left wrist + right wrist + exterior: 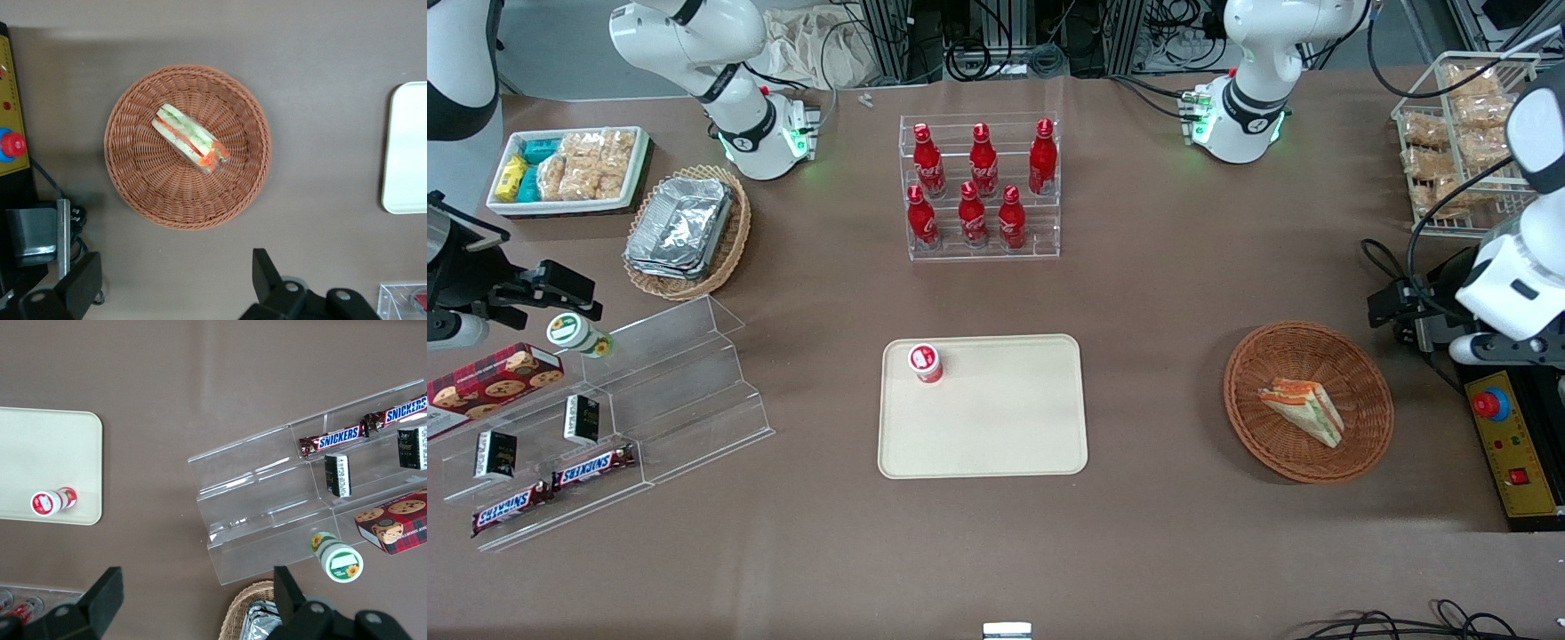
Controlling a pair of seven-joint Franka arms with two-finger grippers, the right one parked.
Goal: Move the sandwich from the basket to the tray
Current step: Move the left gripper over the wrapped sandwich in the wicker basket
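Observation:
The sandwich point(1303, 409), a clear-wrapped wedge with white bread and orange and green layers, lies in the round reddish-brown wicker basket point(1240, 391). Both also show in the left wrist view: the sandwich point(190, 139) in the middle of the basket point(133, 173). The cream tray point(996, 427) lies flat at the table's middle, and its edge shows in the left wrist view point(407, 153). My left gripper point(1394, 307) hangs high above the table, just outside the basket's rim and farther from the front camera. It is open and empty point(177, 277), with the fingers point(267, 273) wide apart.
A small red-capped cup point(926, 363) stands on the tray's corner. A yellow control box point(1512, 444) with a red button sits beside the basket toward the working arm's end. A rack of red bottles point(980, 187) stands farther from the front camera than the tray.

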